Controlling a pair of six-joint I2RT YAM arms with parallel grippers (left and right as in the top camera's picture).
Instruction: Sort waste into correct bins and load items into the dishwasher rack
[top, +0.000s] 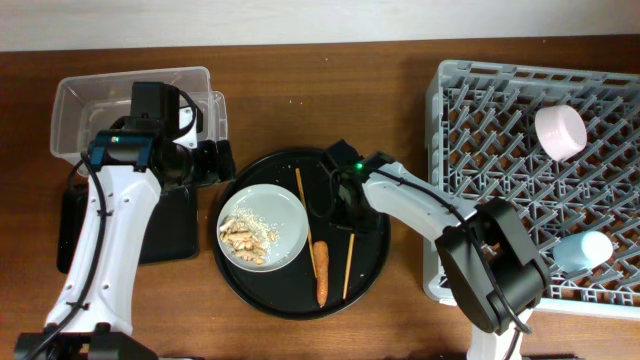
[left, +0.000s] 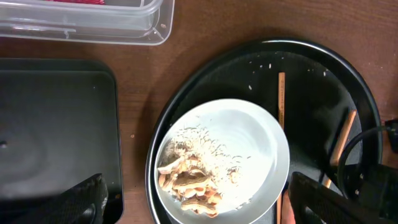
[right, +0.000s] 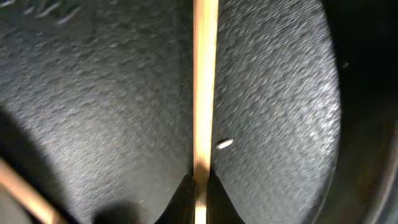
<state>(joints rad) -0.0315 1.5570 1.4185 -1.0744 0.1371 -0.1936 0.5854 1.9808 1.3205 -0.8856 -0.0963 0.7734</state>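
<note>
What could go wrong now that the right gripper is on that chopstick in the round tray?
1. The right gripper pinches the thin chopstick only with its very tips, so it may slip or pivot when lifted.
2. The other chopstick lies close by and could get dragged along.
3. The carrot and the plate of scraps sit near; a swinging chopstick might knock them.

— The large round black tray (right: 93, 93), what finish?
— Matt, finely pebbled all over. The thin wooden chopstick (right: 205, 74) is pale bare wood, smooth.
— And the clear rectangular plastic tub (left: 93, 28)?
— Glossy, see-through. The shallow black rectangular tray (left: 56, 124) is smooth with a dull sheen; the brown wooden tabletop (left: 149, 68) shows grain.
</note>
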